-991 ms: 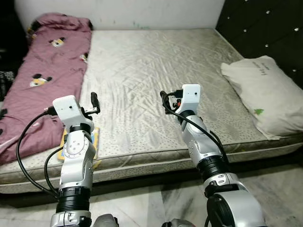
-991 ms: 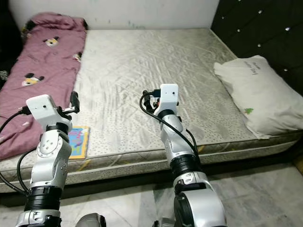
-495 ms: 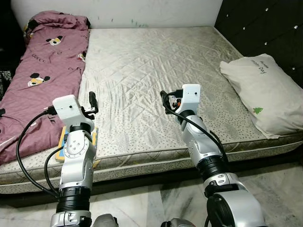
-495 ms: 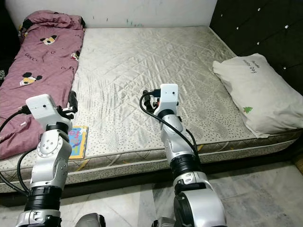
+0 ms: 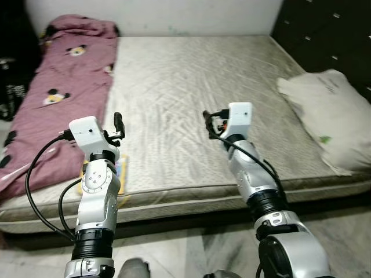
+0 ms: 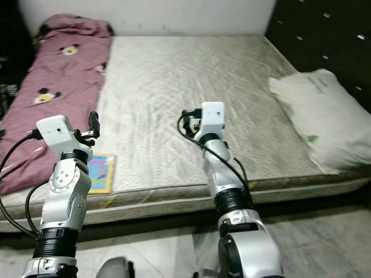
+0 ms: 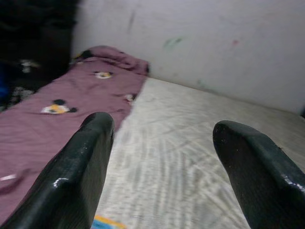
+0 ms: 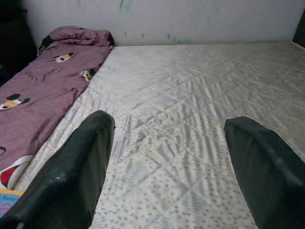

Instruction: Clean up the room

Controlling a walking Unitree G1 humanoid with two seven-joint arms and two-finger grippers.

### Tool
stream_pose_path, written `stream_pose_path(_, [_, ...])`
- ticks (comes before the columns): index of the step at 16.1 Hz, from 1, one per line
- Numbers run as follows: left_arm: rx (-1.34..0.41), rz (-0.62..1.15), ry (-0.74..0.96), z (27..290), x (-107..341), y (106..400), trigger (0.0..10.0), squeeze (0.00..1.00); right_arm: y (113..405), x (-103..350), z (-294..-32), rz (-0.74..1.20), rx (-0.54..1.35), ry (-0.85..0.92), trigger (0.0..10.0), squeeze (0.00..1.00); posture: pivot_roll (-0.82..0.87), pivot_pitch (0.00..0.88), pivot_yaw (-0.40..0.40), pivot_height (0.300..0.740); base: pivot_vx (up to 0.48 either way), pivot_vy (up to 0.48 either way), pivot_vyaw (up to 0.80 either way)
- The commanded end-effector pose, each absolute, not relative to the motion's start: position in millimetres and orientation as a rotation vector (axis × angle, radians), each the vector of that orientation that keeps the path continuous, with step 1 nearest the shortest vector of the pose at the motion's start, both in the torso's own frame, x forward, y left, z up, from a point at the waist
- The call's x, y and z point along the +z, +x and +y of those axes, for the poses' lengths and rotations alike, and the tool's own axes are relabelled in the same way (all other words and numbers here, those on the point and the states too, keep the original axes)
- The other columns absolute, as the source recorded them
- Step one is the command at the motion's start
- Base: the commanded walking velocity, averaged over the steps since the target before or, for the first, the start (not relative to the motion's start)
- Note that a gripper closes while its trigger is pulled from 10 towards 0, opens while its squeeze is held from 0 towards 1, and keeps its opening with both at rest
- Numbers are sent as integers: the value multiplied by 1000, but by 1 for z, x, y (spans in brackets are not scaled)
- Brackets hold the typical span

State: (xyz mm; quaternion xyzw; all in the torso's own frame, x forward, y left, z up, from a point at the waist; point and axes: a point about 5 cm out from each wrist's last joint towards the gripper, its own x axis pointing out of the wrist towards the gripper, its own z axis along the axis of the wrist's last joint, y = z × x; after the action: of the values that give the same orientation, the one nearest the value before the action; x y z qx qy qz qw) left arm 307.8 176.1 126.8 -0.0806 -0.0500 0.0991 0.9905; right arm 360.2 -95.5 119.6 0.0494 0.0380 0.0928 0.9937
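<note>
A bare grey mattress (image 5: pixel 191 75) lies before me. A maroon blanket (image 5: pixel 64 87) with cartoon-mouse prints runs along its left side. A colourful picture book (image 6: pixel 99 172) lies flat at the near left edge of the mattress, just beyond my left arm. A white pillow (image 5: pixel 324 116) rests at the right side. My left gripper (image 5: pixel 119 124) is raised over the near left edge, open and holding nothing. My right gripper (image 5: pixel 207 119) is held up over the near middle of the mattress, open and holding nothing.
A dark tufted headboard (image 5: pixel 324 40) stands along the right of the bed. A white wall (image 5: pixel 156 8) closes the far end. Dark things (image 5: pixel 11 87) sit in shade at the far left. Pale marble floor (image 5: pixel 191 255) lies in front of the mattress.
The whole picture has shifted a little and blurred, so the camera moved. Both arms keep the same raised pose, and nothing on the bed has moved.
</note>
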Motion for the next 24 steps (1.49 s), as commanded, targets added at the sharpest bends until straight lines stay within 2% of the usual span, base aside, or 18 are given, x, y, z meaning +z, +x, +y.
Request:
stream_pose_path(1, [204,-124,-136,178,131,308,10000,0,361,123,-90,71,197,102,10000,0,-16,0,-44,740,0,0,0])
stream_pose_path(8, [168,-146,-134,177,134,306,10000,0,362,123,-90,72,195,99,10000,0,-17,0,-43,740,0,0,0])
stream_pose_path(24, [156,-148,-133,177,134,306,10000,0,362,123,-91,70,198,97,10000,0,-17,0,-43,740,372,0,0])
